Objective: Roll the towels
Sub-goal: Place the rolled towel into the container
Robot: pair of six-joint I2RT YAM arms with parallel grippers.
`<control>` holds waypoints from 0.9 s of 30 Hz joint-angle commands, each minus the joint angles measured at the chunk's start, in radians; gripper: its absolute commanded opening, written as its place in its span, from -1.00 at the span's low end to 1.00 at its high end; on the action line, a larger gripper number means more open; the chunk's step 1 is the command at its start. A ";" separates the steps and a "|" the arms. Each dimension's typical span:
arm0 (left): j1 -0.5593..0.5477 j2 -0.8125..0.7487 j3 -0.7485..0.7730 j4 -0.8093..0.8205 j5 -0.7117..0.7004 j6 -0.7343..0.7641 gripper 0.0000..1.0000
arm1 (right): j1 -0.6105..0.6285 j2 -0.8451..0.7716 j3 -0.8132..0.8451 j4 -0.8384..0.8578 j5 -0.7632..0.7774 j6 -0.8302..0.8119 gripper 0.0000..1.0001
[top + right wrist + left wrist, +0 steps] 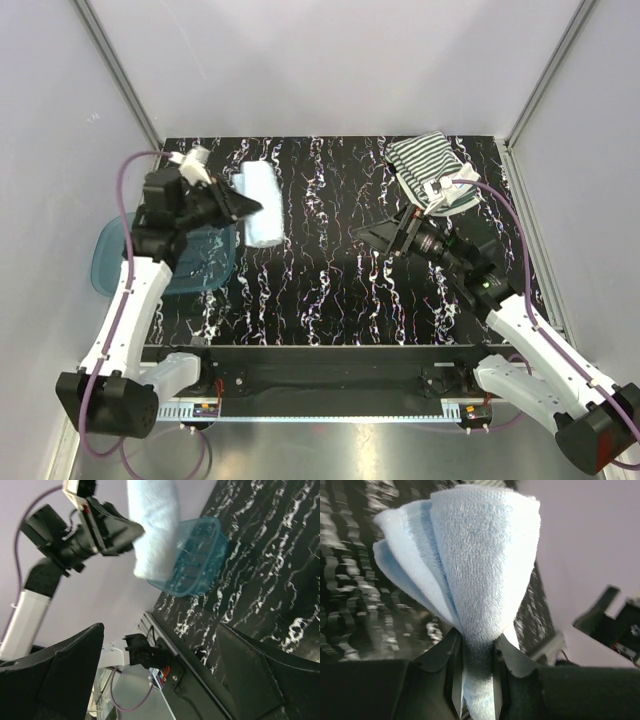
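Observation:
The light blue towel (262, 204) is a rolled bundle held in the air above the left part of the black marbled table (330, 290). My left gripper (252, 208) is shut on its side. In the left wrist view the towel (480, 565) fills the middle and is pinched between the fingers (451, 665). It also shows in the right wrist view (152, 525). The striped towel (422, 160) lies flat at the far right of the table. My right gripper (372, 234) is open and empty, held above the table's middle, pointing left.
A translucent blue plastic tub (200, 262) sits at the table's left edge, below the left arm; it shows in the right wrist view too (192, 562). Grey walls close in the back and sides. The arm bases stand along the near edge.

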 commanded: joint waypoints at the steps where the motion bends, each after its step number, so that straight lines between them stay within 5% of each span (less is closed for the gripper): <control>1: 0.159 0.031 0.104 -0.232 -0.020 0.175 -1.00 | 0.004 -0.012 0.013 -0.079 0.031 -0.054 0.99; 5: 0.293 0.073 0.109 -0.280 -0.077 0.275 -1.00 | 0.005 -0.017 0.004 -0.084 0.019 -0.054 0.99; 14: 0.392 0.142 -0.009 -0.189 -0.143 0.399 -1.00 | 0.004 0.021 0.028 -0.102 -0.084 -0.065 0.99; 18: 0.433 0.188 0.017 -0.235 -0.274 0.424 -1.00 | 0.004 0.014 0.027 -0.117 -0.100 -0.080 0.99; 27: 0.453 0.312 -0.011 -0.148 -0.192 0.545 -1.00 | 0.004 0.017 0.005 -0.117 -0.126 -0.080 0.99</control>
